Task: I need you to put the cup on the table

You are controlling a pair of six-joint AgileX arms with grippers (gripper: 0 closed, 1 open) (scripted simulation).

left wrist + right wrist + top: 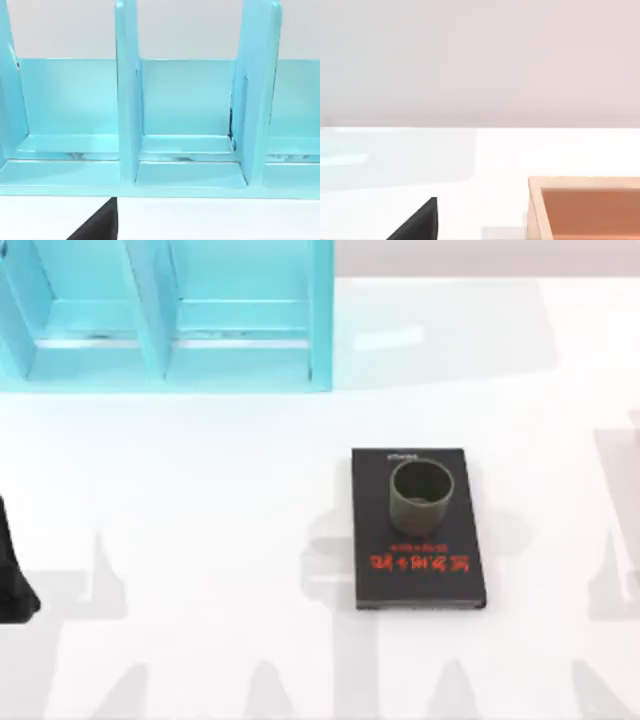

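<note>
Presently the cup (421, 496) stands upright on the far half of the black book (418, 575), which lies flat on the white surface (200, 490). Left of the book, the left arm (12, 570) sits at the surface's edge; its tool's state cannot be told. Beyond stands the turquoise shelf unit (240, 350).

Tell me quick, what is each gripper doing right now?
Left gripper: parked at the table's left edge, cannot be told.
Right gripper: cannot be told.
The small olive-green cylindrical cup is held by neither.
</note>
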